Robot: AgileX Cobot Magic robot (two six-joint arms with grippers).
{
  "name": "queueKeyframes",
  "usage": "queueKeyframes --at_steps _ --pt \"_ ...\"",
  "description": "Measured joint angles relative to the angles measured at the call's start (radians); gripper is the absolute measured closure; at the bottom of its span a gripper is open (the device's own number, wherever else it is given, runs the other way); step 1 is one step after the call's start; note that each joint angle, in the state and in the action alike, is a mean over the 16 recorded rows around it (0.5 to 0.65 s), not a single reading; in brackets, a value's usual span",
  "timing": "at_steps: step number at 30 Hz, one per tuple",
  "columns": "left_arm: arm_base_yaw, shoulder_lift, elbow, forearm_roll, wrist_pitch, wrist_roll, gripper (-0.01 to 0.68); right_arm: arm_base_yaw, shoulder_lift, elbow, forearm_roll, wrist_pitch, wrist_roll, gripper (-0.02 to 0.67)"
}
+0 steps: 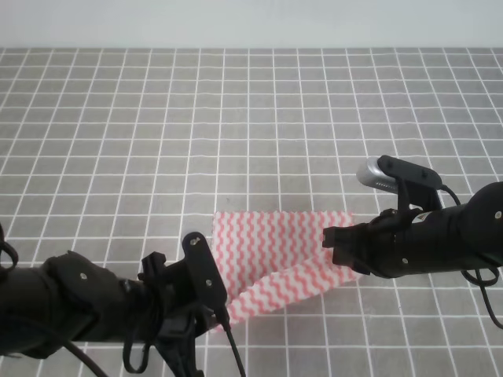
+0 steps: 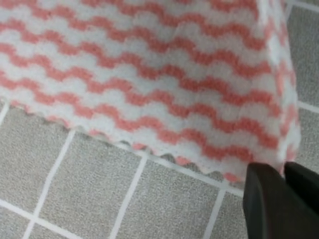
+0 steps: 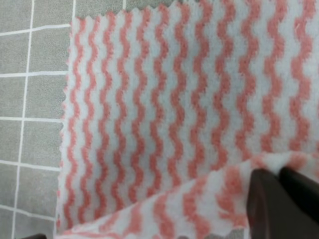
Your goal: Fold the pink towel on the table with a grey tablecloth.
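Low over the tabletop (image 1: pixel 251 118), two black arms reach inward from either side. At lower left, the left end effector (image 1: pixel 214 314) is clamped on the near corner of the pink towel (image 1: pixel 267 247); its dark fingers (image 2: pixel 279 204) pinch the jagged edge in the wrist view. Opposite, the right end effector (image 1: pixel 334 245) grips the right edge, lifting a flap folded over the striped cloth. White lines grid the grey tablecloth, which runs back to a pale wall (image 1: pixel 251 22).
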Motion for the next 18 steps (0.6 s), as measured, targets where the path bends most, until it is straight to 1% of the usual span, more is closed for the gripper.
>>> queueKeyframes --at_steps 3,6,18 --pt "0.000 0.001 -0.009 -0.025 -0.006 0.001 0.654 0.000 0.002 0.000 0.000 -0.004 0.000 0.664" --pt "0.000 0.002 -0.020 -0.054 -0.021 0.001 0.669 0.000 0.001 0.000 0.000 -0.010 0.001 0.664" --pt "0.000 0.012 -0.070 -0.138 -0.132 0.001 0.674 -0.004 0.001 0.000 0.005 -0.038 0.006 0.664"
